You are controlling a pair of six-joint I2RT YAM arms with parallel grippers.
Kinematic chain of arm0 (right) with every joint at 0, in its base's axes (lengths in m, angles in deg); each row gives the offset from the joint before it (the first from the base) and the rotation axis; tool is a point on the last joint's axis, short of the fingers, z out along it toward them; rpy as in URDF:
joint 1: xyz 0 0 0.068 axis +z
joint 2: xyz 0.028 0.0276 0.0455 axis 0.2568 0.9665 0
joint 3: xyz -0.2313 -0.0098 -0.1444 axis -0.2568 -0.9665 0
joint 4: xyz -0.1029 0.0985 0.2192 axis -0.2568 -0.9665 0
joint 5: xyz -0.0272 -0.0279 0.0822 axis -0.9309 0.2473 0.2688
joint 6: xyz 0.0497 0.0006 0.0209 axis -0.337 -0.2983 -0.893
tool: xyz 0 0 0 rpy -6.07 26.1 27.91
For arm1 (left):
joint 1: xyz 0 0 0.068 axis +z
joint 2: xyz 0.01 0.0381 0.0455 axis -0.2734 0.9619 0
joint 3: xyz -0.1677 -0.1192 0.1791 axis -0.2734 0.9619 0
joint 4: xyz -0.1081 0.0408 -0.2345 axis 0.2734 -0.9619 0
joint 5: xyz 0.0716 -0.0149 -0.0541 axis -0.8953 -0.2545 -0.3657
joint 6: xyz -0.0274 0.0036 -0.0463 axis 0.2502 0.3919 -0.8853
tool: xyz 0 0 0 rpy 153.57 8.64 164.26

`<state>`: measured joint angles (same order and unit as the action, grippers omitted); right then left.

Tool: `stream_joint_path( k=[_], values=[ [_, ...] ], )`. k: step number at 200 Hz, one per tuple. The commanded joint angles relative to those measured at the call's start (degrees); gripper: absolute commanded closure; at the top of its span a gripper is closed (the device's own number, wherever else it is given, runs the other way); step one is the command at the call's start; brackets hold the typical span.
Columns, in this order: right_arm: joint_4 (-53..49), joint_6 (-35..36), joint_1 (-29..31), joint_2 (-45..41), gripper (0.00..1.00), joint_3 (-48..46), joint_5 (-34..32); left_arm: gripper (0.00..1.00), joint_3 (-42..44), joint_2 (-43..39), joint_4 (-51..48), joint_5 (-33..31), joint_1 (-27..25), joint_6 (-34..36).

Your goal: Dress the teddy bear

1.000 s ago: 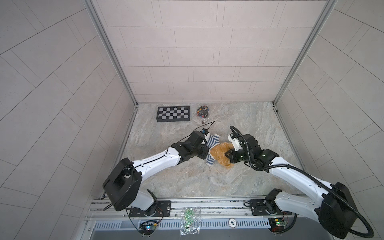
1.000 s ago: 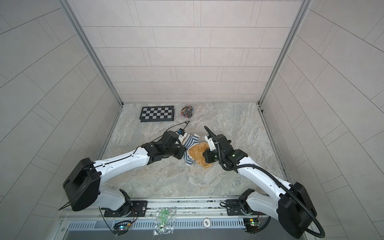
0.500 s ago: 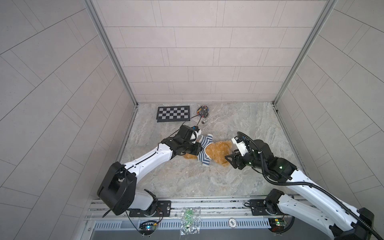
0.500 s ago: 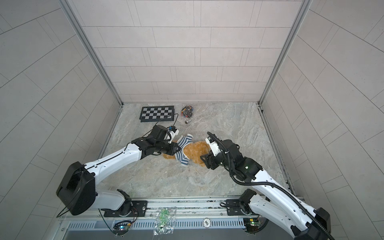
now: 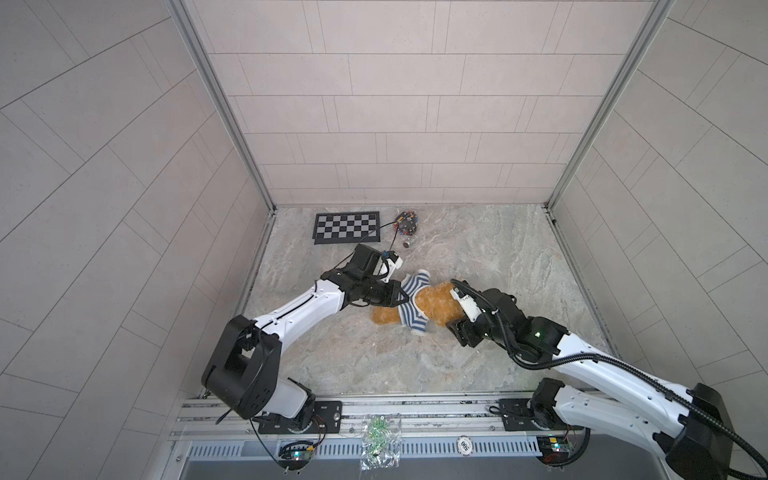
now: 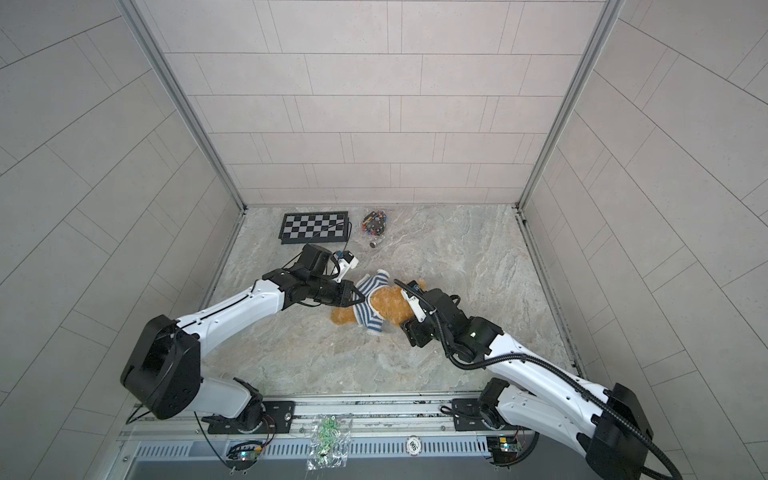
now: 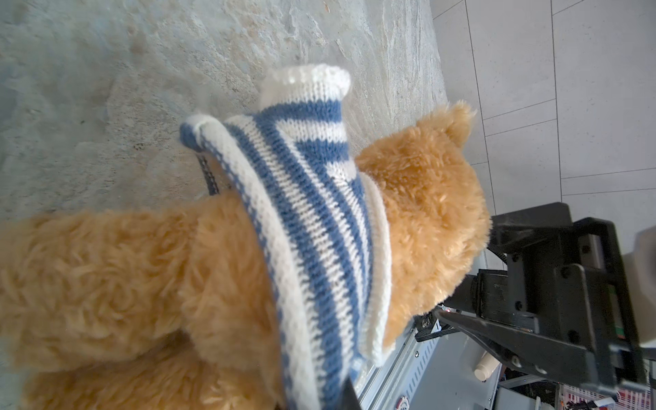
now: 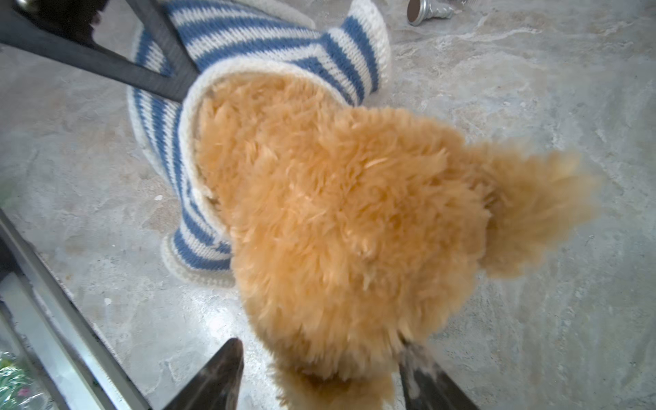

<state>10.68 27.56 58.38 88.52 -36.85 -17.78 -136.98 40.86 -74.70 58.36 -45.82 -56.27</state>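
The teddy bear (image 5: pixel 436 301) lies face down near the middle of the marble bench (image 5: pixel 498 257), between the 2 arms. Its head points toward the right arm and its lower body toward the left arm. Its face does not show in any view.

A blue-and-white striped sweater (image 5: pixel 409 316) is bunched around the bear's neck and upper body. The head is out through the white collar, and the golden legs are bare on the far side of the hem. In the left wrist view 1 sleeve (image 7: pixel 305 85) sticks up, flat and with no paw showing at its cuff. In the right wrist view a 2nd sleeve (image 8: pixel 198 255) lies on the bench beside the bear.

The left gripper (image 5: pixel 405 297) reaches in low from the left. Its fingers are pressed together, pinching the edge of the sweater; the right wrist view shows their dark tip on the white rim of the knit.

The right gripper (image 8: pixel 319 342) is at the bear's head with its fingers (image 8: pixel 220 376) spread wide, 1 on each side of the fur. 1 tip brushes the fluff, and nothing is clamped between them.

Near the back wall, well apart from the bear, lie a checkerboard (image 5: pixel 347 226), a small heap of coloured bits (image 5: pixel 406 218) and a small metal piece (image 5: pixel 407 245).
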Motion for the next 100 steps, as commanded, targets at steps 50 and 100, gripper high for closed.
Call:
stream_joint_path(
  k=[50,100],
  values=[
    [7.23,0.9,0.91,3.32,0.53,-2.55,-3.88,1.0,-2.52,1.44,0.75,3.59,0.35,-1.15],
    [2.64,0.57,1.84,4.3,1.0,2.23,-0.43,0.95,-1.15,-0.83,-0.78,-1.0,0.02,0.28]
  ],
)
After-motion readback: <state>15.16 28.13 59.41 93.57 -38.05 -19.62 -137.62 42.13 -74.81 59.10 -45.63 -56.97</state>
